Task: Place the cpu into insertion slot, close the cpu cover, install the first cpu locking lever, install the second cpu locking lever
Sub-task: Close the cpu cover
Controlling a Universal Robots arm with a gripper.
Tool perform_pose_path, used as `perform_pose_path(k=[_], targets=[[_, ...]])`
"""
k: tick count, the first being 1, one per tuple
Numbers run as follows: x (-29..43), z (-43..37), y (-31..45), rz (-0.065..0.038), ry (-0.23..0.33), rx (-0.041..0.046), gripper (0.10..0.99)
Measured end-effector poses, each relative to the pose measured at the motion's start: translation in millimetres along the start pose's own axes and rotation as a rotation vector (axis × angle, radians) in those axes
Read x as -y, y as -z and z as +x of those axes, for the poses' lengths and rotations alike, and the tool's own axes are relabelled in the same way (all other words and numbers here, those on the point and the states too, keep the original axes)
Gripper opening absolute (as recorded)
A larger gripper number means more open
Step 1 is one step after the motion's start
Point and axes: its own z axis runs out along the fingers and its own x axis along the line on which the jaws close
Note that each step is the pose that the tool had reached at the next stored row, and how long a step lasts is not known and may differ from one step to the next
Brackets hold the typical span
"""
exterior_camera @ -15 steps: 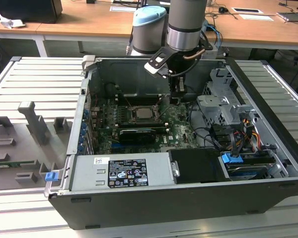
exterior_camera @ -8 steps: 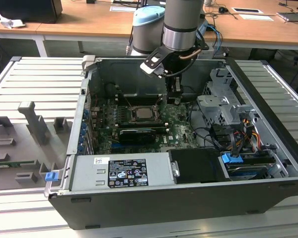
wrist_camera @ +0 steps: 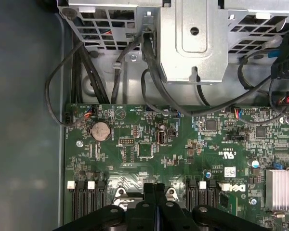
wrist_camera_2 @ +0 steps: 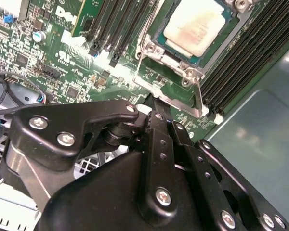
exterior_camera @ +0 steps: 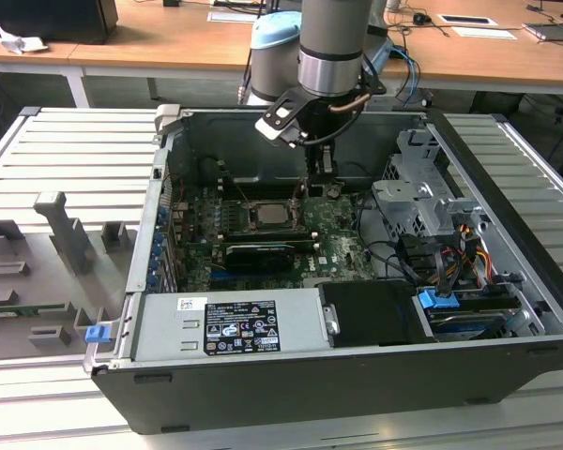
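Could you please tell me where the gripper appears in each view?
Exterior view: the gripper hangs beside the insertion slot, on the exterior view's right.
Second wrist view: the gripper reaches the insertion slot's silvery frame.
First wrist view: the gripper, shut, sits between two slot banks.
Shared landmark: the black memory slots.

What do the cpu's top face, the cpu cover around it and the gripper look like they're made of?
The cpu: metal face, dull silver-beige, matte, faintly smeared. The cpu cover: probably bare steel plate, silvery, edges glinting. The gripper: black, smooth, semi-matte with soft highlights and silvery screws; anodised metal or hard plastic, hard to tell.
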Motion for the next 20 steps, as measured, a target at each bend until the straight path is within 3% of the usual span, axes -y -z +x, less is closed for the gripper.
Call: perform_pose_path(k=[20], targets=[[21.4,0.2,0.4,0.000,0.000,-0.0001,0.106]])
